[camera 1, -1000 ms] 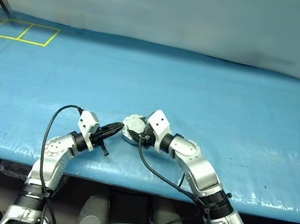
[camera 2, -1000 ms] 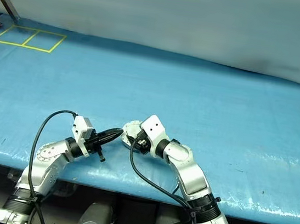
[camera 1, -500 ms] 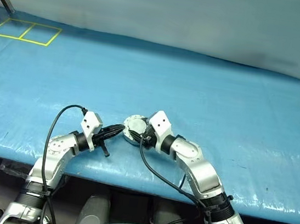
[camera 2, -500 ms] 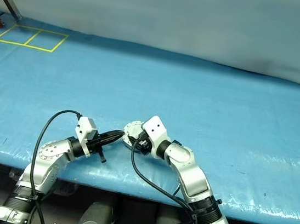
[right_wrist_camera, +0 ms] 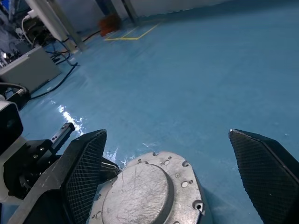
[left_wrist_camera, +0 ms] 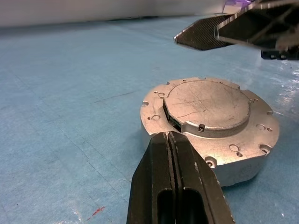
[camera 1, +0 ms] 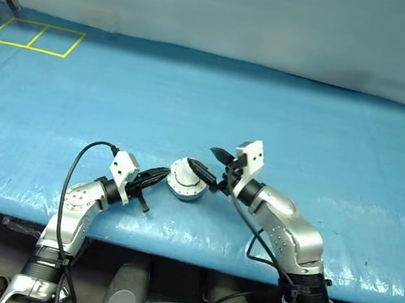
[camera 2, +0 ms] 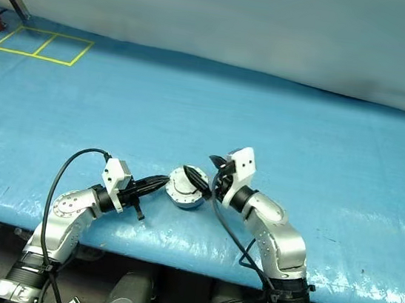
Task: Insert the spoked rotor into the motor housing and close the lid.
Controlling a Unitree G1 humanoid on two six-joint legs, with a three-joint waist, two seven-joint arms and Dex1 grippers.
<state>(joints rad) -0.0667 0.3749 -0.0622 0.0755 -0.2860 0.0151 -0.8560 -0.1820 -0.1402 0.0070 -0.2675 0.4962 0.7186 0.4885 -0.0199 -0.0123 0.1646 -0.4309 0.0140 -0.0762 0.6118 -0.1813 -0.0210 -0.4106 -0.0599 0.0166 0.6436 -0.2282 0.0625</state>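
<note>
While the lid [left_wrist_camera: 208, 103] faces up, left tool [left_wrist_camera: 169, 140] pinched closed, right tool [right_wrist_camera: 180, 158] spread wide.

I find no readable text, label, brand, number or sign on anything here, neither on the blue desk [camera 1: 281, 124] nor elsewhere.

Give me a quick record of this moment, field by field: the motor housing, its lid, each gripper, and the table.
motor housing: sits on the table near the front edge, between the two grippers
lid: closed flat on the housing, grey outer face up, small screws showing
left gripper: shut, tips at the housing's side
right gripper: open wide, raised over the housing, holding nothing
table: blue cover, yellow taped rectangles at the far left corner
</note>
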